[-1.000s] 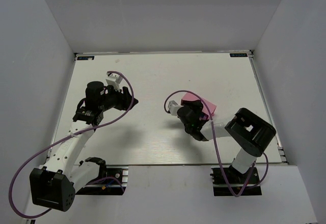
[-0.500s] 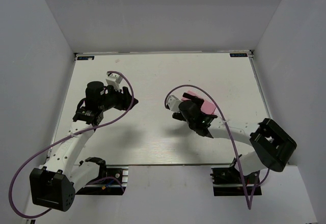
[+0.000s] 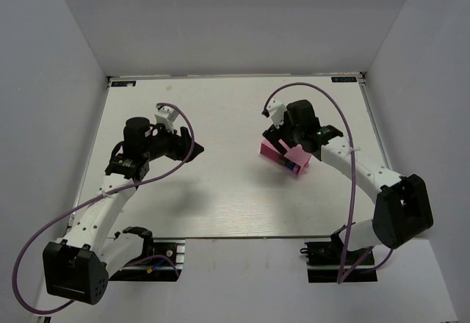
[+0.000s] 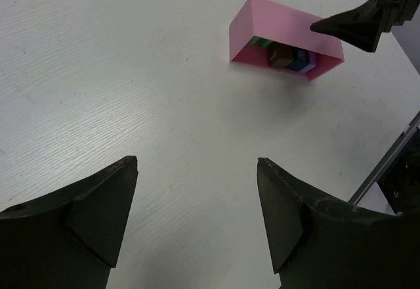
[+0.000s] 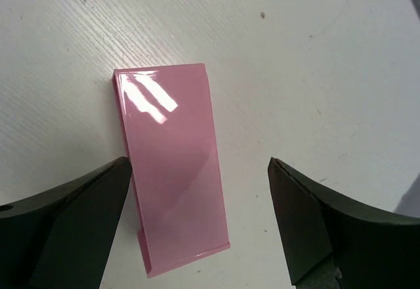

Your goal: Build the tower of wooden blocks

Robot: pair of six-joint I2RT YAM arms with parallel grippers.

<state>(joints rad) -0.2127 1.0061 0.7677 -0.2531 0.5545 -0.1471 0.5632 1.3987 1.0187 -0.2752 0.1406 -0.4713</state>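
The wood blocks [image 4: 283, 56] are seen packed inside the pink tray [image 5: 172, 171], which is tipped on its side on the tabletop [image 4: 118, 66]; no tower is begun. The right fingers [image 5: 72, 217] are spread wide above the tray, the left fingers [image 4: 85, 203] likewise parted, well apart. Emptying the tray is judged the step in hand, and a lowering astride its walls is called for next.

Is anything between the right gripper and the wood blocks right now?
Yes. The tray's closed pink side faces the right gripper and covers the blocks. Its open side faces the left gripper, with only bare table between.
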